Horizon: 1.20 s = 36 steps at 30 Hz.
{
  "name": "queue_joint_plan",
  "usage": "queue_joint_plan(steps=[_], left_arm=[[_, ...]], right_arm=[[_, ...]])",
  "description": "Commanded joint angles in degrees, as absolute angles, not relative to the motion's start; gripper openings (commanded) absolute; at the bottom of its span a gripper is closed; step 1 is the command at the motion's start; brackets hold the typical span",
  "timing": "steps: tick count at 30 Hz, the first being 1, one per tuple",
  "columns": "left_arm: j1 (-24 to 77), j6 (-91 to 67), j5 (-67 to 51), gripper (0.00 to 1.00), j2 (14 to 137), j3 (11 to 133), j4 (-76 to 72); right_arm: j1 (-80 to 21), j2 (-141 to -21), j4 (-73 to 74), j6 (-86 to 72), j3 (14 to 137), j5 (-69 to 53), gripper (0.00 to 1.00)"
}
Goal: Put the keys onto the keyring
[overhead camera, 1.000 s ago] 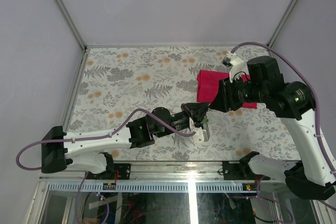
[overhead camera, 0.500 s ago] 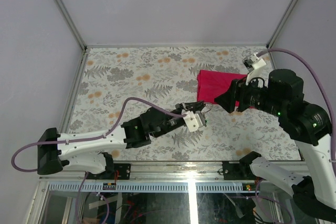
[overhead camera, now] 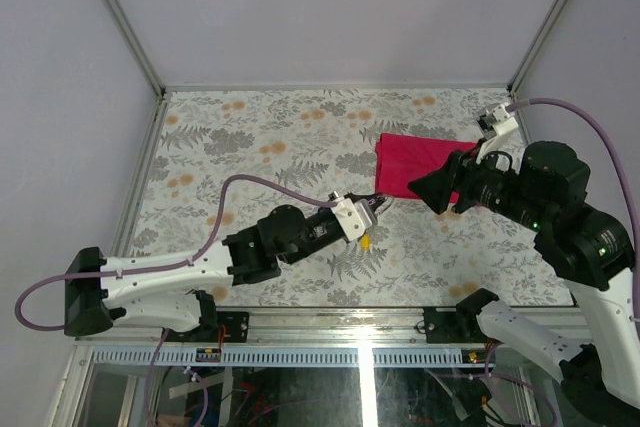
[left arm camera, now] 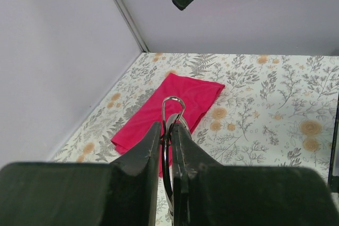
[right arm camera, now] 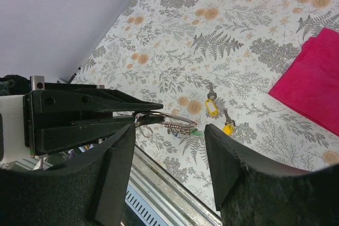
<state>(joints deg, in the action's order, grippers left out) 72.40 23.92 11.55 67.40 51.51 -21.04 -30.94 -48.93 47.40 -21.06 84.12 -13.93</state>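
My left gripper is shut on the keyring, a thin silver wire ring that sticks out past its fingertips above the table. In the right wrist view the keyring carries a green key head beside a silver coil. Two yellow-headed keys lie on the flowered table below it; one yellow key shows in the top view. My right gripper stands open, a little to the right of the ring and apart from it, with nothing between its fingers.
A red cloth lies flat at the back right, under my right gripper. The table's metal front rail runs well in front of the ring. Grey walls close in the left and back sides.
My right gripper has opened and drawn back to the right, away from the ring. My left wrist has turned and shifted slightly left and back, still holding the keyring.
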Motion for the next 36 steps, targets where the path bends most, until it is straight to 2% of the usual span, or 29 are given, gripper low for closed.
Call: queue_joint_plan(steps=[1,6,21,36], left_arm=[[72.72,20.37,13.46,0.00,65.72,51.55,-26.11],[72.76,19.80,14.55,0.00,66.24,52.64,-25.04],[72.77,22.72,20.92,0.00,71.63,59.02,-16.96],[72.76,24.10,21.01,0.00,72.33,59.73,-16.55]], right_arm=[[-31.42,-50.75,46.23,-20.46,86.34,-14.71,0.60],[-31.38,-54.77,50.25,-19.31,88.57,-20.38,0.51],[-31.40,-57.37,47.32,-21.82,84.14,-24.07,0.48],[-31.50,-59.74,44.03,-22.42,81.72,-26.42,0.33]])
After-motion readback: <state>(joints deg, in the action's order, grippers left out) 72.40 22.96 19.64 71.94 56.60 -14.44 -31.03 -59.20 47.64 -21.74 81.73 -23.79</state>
